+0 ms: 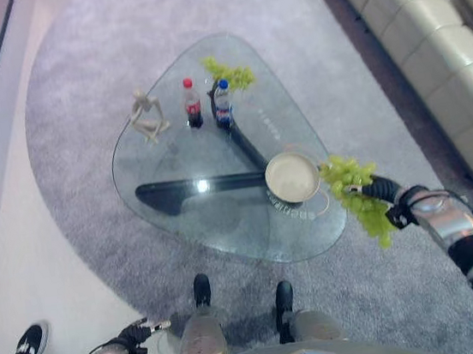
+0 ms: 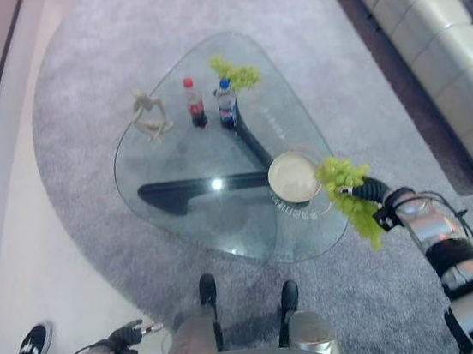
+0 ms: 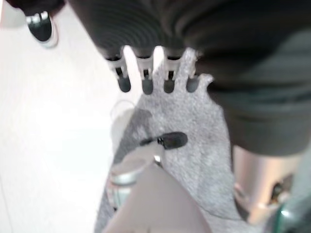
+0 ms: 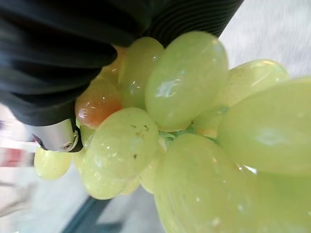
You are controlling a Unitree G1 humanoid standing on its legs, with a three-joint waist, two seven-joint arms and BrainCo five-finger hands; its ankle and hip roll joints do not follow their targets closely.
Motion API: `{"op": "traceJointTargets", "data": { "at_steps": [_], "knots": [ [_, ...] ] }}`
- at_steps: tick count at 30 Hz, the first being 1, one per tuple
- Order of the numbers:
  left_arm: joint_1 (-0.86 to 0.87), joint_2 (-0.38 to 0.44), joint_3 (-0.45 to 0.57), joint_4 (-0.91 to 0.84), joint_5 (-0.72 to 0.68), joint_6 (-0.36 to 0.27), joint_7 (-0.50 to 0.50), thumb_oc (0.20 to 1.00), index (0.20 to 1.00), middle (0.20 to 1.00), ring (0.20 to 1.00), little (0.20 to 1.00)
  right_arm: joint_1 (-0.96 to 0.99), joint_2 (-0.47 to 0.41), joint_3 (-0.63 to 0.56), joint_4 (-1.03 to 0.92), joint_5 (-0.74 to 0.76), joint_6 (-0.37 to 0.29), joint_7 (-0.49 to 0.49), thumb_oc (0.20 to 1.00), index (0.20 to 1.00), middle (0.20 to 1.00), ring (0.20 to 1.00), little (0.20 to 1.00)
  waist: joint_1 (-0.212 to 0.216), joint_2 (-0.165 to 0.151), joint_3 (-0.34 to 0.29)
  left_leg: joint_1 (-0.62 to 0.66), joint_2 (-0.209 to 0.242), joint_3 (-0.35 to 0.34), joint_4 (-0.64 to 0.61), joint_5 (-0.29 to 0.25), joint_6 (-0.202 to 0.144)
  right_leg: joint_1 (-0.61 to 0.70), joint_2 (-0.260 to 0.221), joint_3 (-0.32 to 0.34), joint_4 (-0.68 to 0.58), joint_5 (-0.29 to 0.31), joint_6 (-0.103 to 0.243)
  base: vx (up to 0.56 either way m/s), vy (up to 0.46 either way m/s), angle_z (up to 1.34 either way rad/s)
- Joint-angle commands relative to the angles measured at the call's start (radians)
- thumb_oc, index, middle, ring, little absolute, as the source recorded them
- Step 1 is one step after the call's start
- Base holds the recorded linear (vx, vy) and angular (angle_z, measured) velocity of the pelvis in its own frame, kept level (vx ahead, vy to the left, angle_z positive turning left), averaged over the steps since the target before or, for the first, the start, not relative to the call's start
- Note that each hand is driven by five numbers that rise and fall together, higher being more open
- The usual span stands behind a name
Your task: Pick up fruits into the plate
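Right wrist view puts the right hand (image 4: 73,73) clenched round a bunch of green grapes (image 4: 194,131), held in the air just beside the white plate (image 1: 292,176) at the glass table's (image 1: 173,154) near edge. Soft, loose and easily bruised, that bunch looks best carried by its stem end, where it hangs limp. A second bunch (image 1: 230,72) waits at the far edge, while the left hand (image 1: 137,332) hangs low with fingers relaxed.

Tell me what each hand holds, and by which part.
The right hand holds a grape bunch near its middle, beside the plate. The left hand holds nothing, fingers straight.
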Motion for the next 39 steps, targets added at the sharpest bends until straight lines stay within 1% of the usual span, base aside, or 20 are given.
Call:
{"op": "traceJointTargets", "data": {
  "at_steps": [1, 2, 5, 8, 9, 12, 16, 19, 23, 31, 36, 39],
  "knots": [
    [-0.094, 0.019, -0.046, 0.031, 0.035, -0.029, 0.019, 1.0, 1.0, 1.0, 1.0, 1.0, -0.196, -0.082, 0.039, 0.006, -0.003, -0.035, -0.075, 0.2, 0.2, 0.2, 0.2, 0.2, 0.032, -0.001, 0.085, 0.044, -0.028, 0.028, 0.019, -0.136, 0.029, -0.064, -0.002, 0.053, 0.1, -0.014, 0.01, -0.08, -0.023, 0.04],
    [-0.095, 0.019, -0.046, 0.032, 0.035, -0.029, 0.019, 1.0, 1.0, 1.0, 1.0, 1.0, -0.197, -0.082, 0.04, 0.006, -0.003, -0.035, -0.075, 0.2, 0.2, 0.2, 0.2, 0.2, 0.031, -0.001, 0.085, 0.043, -0.028, 0.028, 0.02, -0.136, 0.029, -0.065, -0.002, 0.053, 0.1, -0.014, 0.01, -0.08, -0.013, 0.04],
    [-0.137, 0.032, -0.085, -0.011, 0.012, -0.065, 0.014, 1.0, 1.0, 1.0, 1.0, 1.0, -0.302, -0.111, 0.062, 0.066, -0.041, -0.003, -0.135, 0.2, 0.2, 0.2, 0.2, 0.2, 0.035, 0.031, 0.14, -0.016, -0.045, 0.009, 0.017, -0.116, 0.03, -0.126, -0.003, 0.045, 0.109, -0.006, 0.01, -0.19, 0.041, 0.08],
    [-0.167, 0.031, -0.112, -0.055, -0.015, -0.067, 0.018, 1.0, 1.0, 1.0, 1.0, 1.0, -0.36, -0.121, 0.077, 0.106, -0.067, 0.013, -0.171, 0.2, 0.2, 0.2, 0.2, 0.2, 0.036, 0.052, 0.169, -0.052, -0.053, 0.001, 0.017, -0.101, 0.028, -0.162, -0.004, 0.039, 0.118, -0.004, 0.01, -0.11, 0.052, 0.1],
    [-0.187, 0.031, -0.128, -0.089, -0.024, -0.069, 0.02, 1.0, 1.0, 1.0, 1.0, 1.0, -0.404, -0.127, 0.088, 0.136, -0.073, 0.023, -0.194, 0.2, 0.2, 0.2, 0.2, 0.2, 0.038, 0.067, 0.189, -0.075, -0.059, -0.005, 0.018, -0.092, 0.027, -0.188, -0.008, 0.032, 0.126, -0.003, 0.01, -0.12, 0.07, 0.11],
    [-0.207, 0.028, -0.159, -0.15, -0.022, -0.063, 0.027, 1.0, 1.0, 1.0, 1.0, 1.0, -0.46, -0.126, 0.111, 0.153, -0.084, 0.061, -0.23, 0.2, 0.2, 0.2, 0.2, 0.2, 0.04, 0.087, 0.189, -0.128, -0.067, -0.012, 0.018, -0.08, 0.027, -0.246, -0.01, 0.023, 0.14, -0.002, 0.008, -0.06, 0.06, 0.02],
    [-0.217, 0.035, -0.186, -0.205, -0.017, -0.053, 0.034, 1.0, 1.0, 1.0, 1.0, 1.0, -0.513, -0.127, 0.133, 0.16, -0.092, 0.107, -0.26, 0.2, 0.2, 0.2, 0.2, 0.2, 0.047, 0.102, 0.189, -0.175, -0.073, -0.022, 0.02, -0.07, 0.028, -0.298, -0.009, 0.015, 0.154, -0.002, 0.005, -0.03, 0.023, -0.01],
    [-0.222, 0.036, -0.2, -0.215, -0.026, -0.054, 0.038, 1.0, 1.0, 1.0, 1.0, 1.0, -0.545, -0.114, 0.145, 0.178, -0.107, 0.131, -0.281, 0.2, 0.2, 0.2, 0.2, 0.2, 0.05, 0.113, 0.189, -0.215, -0.076, -0.026, 0.02, -0.06, 0.029, -0.346, -0.011, 0.006, 0.17, -0.002, 0.004, -0.04, 0.031, -0.02],
    [-0.22, 0.034, -0.208, -0.213, -0.046, -0.061, 0.042, 1.0, 1.0, 1.0, 1.0, 1.0, -0.572, -0.107, 0.165, 0.214, -0.129, 0.146, -0.294, 0.2, 0.2, 0.2, 0.2, 0.2, 0.053, 0.127, 0.189, -0.246, -0.081, -0.026, 0.022, -0.049, 0.029, -0.383, -0.017, 0.001, 0.185, -0.002, 0.001, -0.03, 0.05, 0.0],
    [-0.213, 0.017, -0.226, -0.226, -0.063, -0.071, 0.056, 1.0, 1.0, 1.0, 1.0, 1.0, -0.618, -0.096, 0.189, 0.261, -0.177, 0.17, -0.336, 0.2, 0.2, 0.2, 0.2, 0.2, 0.061, 0.148, 0.189, -0.281, -0.091, -0.023, 0.033, -0.046, 0.029, -0.425, -0.028, -0.006, 0.207, -0.004, 0.0, -0.02, 0.029, -0.03],
    [-0.212, 0.007, -0.234, -0.227, -0.071, -0.086, 0.056, 1.0, 1.0, 1.0, 1.0, 1.0, -0.655, -0.087, 0.204, 0.253, -0.205, 0.191, -0.362, 0.2, 0.2, 0.2, 0.2, 0.2, 0.063, 0.158, 0.189, -0.292, -0.096, -0.02, 0.039, -0.044, 0.03, -0.439, -0.033, -0.005, 0.217, -0.005, 0.001, -0.01, 0.046, -0.01],
    [-0.216, -0.006, -0.243, -0.227, -0.074, -0.092, 0.06, 1.0, 1.0, 1.0, 1.0, 1.0, -0.675, -0.068, 0.218, 0.25, -0.228, 0.211, -0.394, 0.2, 0.2, 0.2, 0.2, 0.2, 0.065, 0.162, 0.189, -0.299, -0.097, -0.016, 0.044, -0.044, 0.03, -0.448, -0.035, -0.004, 0.221, -0.005, 0.001, -0.01, 0.039, 0.0]
  ]
}}
